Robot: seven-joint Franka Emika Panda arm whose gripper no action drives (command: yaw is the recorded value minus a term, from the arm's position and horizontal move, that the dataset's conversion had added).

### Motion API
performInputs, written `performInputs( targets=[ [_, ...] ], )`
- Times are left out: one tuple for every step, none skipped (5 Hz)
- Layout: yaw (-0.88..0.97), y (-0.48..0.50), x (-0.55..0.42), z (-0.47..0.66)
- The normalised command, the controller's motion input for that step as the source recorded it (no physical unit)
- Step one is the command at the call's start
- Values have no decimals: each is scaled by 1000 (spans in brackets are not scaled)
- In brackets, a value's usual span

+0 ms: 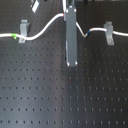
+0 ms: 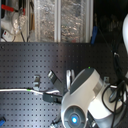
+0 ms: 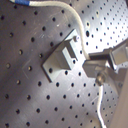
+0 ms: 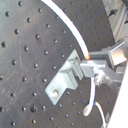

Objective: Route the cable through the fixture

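Claw (image 3: 97,70) clenched on the white cable (image 3: 75,22), its tips just beside the grey fixture (image 3: 60,62) in both wrist views. The cable does not look seated in the fixture yet.

In the first exterior view, on the black bench (image 1: 35,90), the cable enters at nine o'clock. It passes a green band (image 1: 15,36) and a splayed clip (image 1: 22,31), climbs toward twelve o'clock, then drops past a blue band (image 1: 86,33) to a second clip (image 1: 107,32) near three o'clock.

Likely risks: the cable may catch on the fixture's edge and ride over it, or slide through the grip if pulled taut.
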Motion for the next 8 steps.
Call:
performInputs(
  targets=[
    [0,15,-1,0],
    [0,8,-150,358],
    [-46,0,0,0],
    [0,18,-48,61],
    [-114,-17,-190,339],
    [0,-1,-13,0],
    [-286,14,-30,84],
    [-209,-12,-81,267]
  ],
)
